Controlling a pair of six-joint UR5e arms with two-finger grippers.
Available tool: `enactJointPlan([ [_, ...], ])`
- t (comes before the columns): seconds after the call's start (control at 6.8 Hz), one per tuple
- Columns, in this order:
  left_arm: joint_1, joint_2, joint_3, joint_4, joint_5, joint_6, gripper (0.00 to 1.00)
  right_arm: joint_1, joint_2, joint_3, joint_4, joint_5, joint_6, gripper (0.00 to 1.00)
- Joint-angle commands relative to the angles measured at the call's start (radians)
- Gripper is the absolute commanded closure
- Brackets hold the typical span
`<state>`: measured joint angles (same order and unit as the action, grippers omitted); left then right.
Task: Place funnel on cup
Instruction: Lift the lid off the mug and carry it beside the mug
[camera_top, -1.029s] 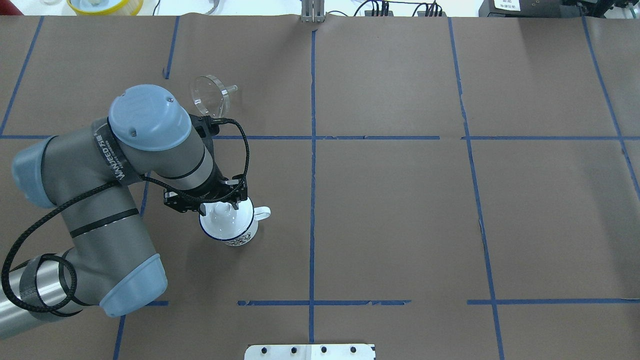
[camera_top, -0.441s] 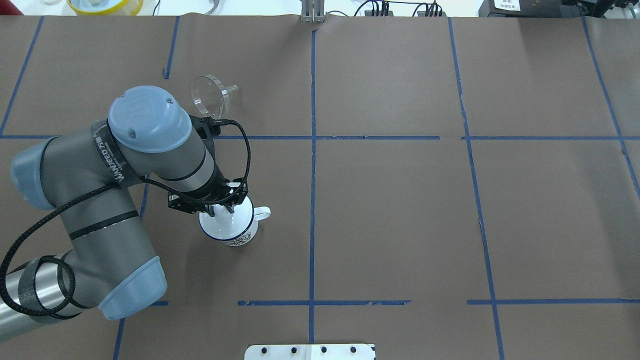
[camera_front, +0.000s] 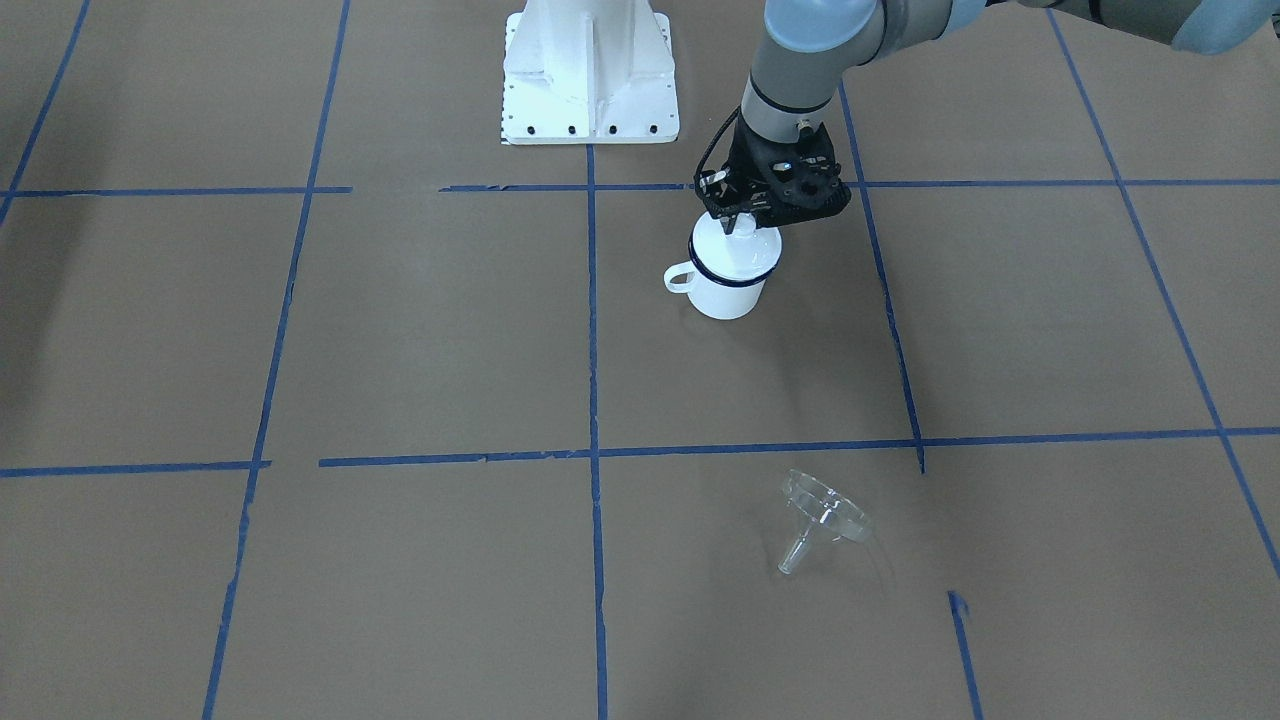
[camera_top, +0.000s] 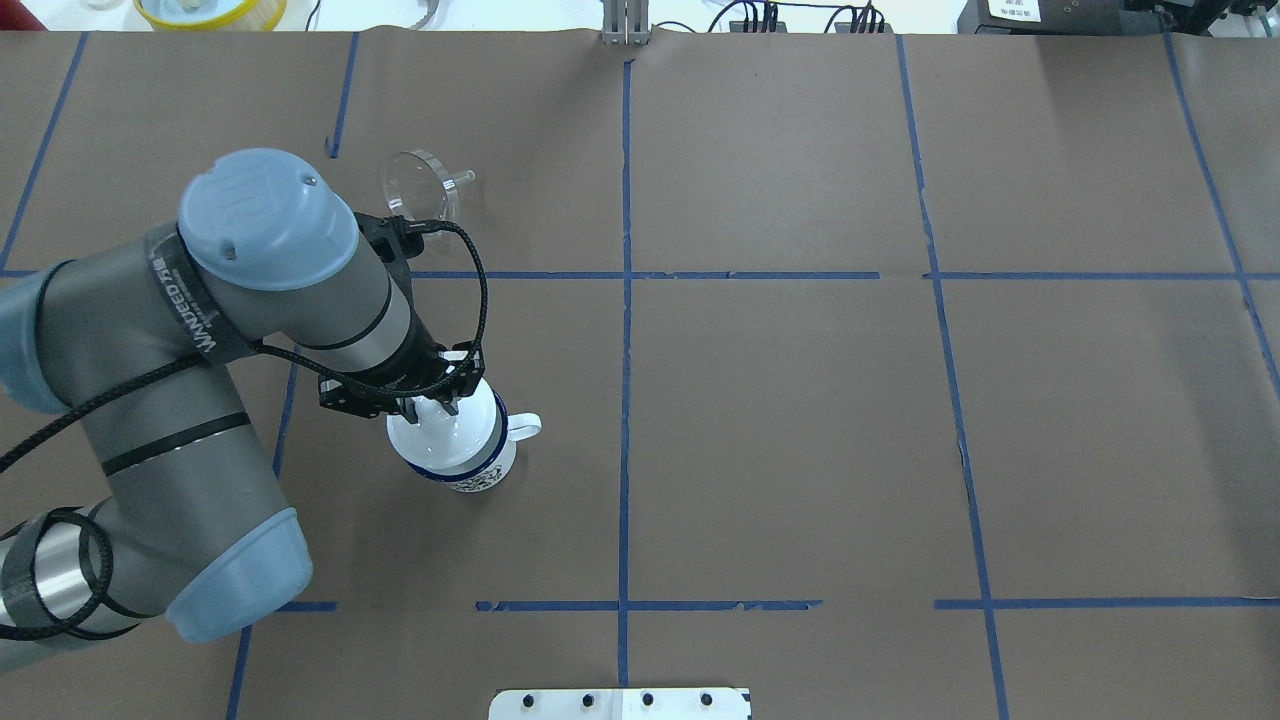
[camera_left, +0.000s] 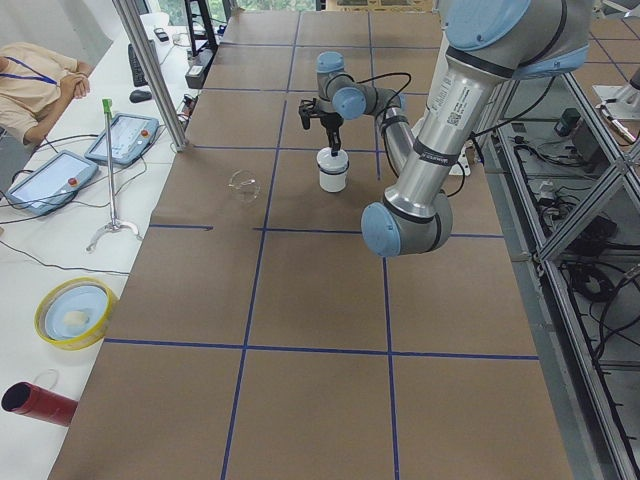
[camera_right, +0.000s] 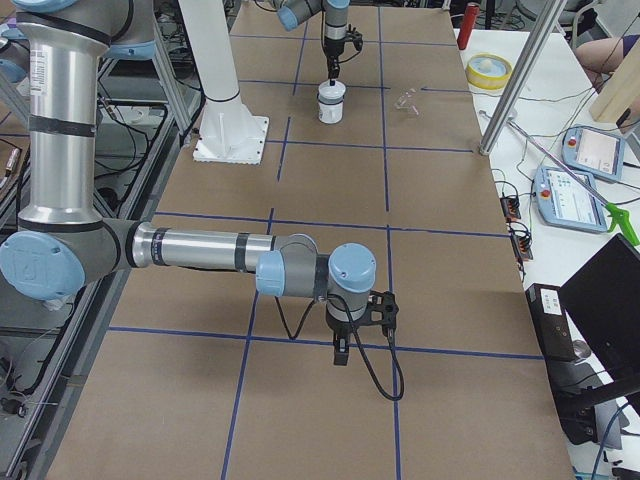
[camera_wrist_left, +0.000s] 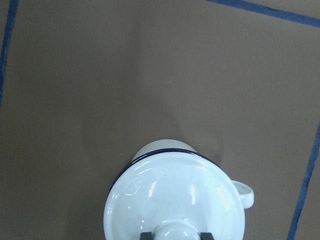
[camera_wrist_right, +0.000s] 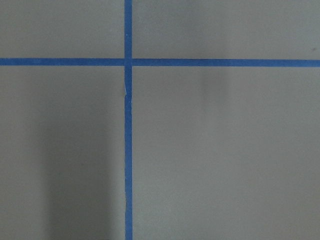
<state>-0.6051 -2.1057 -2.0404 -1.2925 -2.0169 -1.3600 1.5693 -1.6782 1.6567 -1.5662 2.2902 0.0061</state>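
the left gripper (camera_top: 432, 402) is clenched on the knob (camera_wrist_left: 172, 231) of a white lid (camera_top: 440, 432). the lid sits over the cup (camera_front: 725, 295) and looks lifted just off its rim, though the views do not settle that. the cup's mouth is covered, so the funnel (camera_top: 420, 185) cannot go on yet.

the funnel lies on its side on the table (camera_top: 800, 420), beyond the cup as the robot looks at it, on the far side of a blue tape line (camera_top: 650, 275) and well apart from the gripper. its axis runs roughly across the table. the stem points toward the robot's right and the wide cone faces its left. so the gripper's reach must go forward and a little left, and the funnel will need turning stem-down.

the left arm is plainly the nearer one. it is folded at the elbow, its wrist pointing straight down over the cup. the right gripper (camera_right: 341, 352) hangs over bare table far to the other side, its arm stretched low. it cannot be told whether its fingers are apart or closed.
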Motion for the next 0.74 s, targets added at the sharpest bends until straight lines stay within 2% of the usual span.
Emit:
enactJointPlan([
  [0.0,-0.071,0.001,-0.078,0.059,0.001,-0.001,1.00,0.000,0.000,0.000,0.000,0.000,0.000,0.00],
  [0.29,-0.122,0.029,-0.104,0.058,0.003,0.019,1.00,0.000,0.000,0.000,0.000,0.000,0.000,0.00],
  [0.59,-0.125,0.143,-0.150,0.036,0.003,0.077,1.00,0.000,0.000,0.000,0.000,0.000,0.000,0.00],
])
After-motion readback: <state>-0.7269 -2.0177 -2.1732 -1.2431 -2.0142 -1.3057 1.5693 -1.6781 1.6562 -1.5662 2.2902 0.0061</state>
